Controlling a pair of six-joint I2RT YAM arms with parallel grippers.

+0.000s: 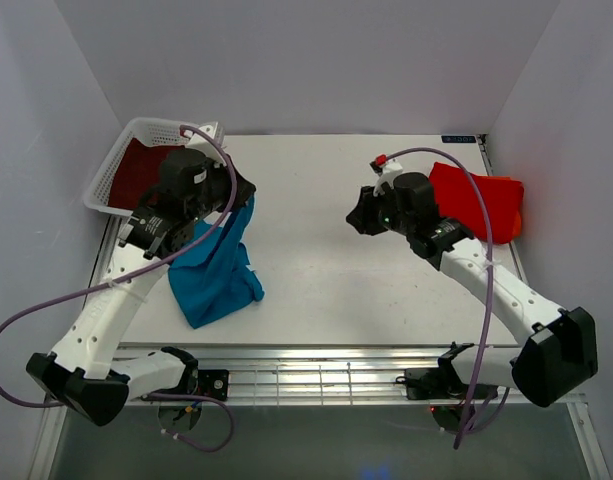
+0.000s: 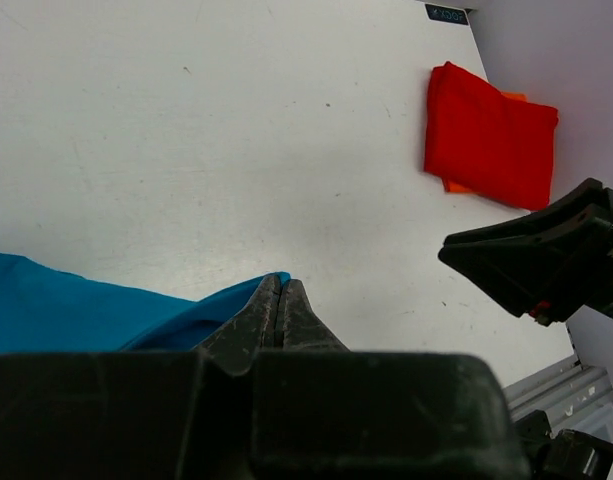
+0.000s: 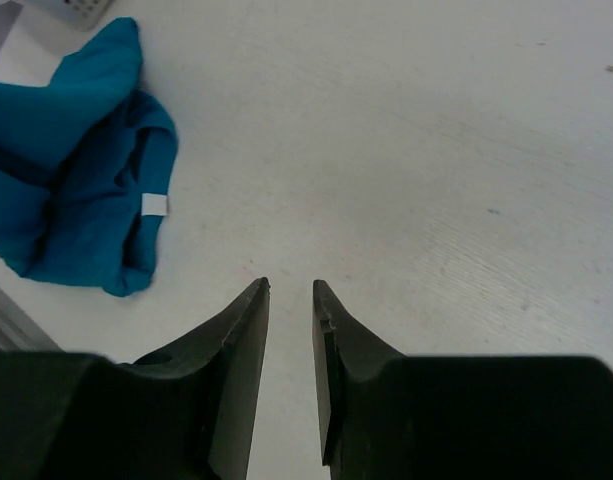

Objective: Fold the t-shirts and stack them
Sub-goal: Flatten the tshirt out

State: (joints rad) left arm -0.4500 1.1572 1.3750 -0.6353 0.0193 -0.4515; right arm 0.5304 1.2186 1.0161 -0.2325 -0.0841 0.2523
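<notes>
"Where was the teal shirt (image 1: 214,275) at that moment?"

"Just on the near side of the basket (image 1: 104,190), toward the arm bases. One part of it was held up beside the basket's right-hand wall. The rest hung down and lay bunched on the table (image 1: 316,270)."

"What had hold of it?"

"The left gripper (image 1: 242,192). Its wrist camera showed the jaws pressed tight together, with a fold of teal cloth pinched at the tips."

"And the right gripper (image 1: 360,214)?"

"Well apart from the basket, out to its right over bare table. Its jaws stood a little apart with nothing between them, and it touched no cloth."

"Did its own camera catch the teal shirt?"

"Yes. The shirt lay crumpled off to one side, with a small white tag (image 3: 156,204) showing on it. A corner of the basket sat just beyond the shirt."

"What about the other shirts?"

"The maroon shirt (image 1: 136,165) lay inside the basket. The red-orange shirt (image 1: 481,200) lay folded flat at the side of the table opposite the basket, farther from it than the right gripper. An orange edge showed along one side of that shirt, and neither gripper touched it."
</notes>
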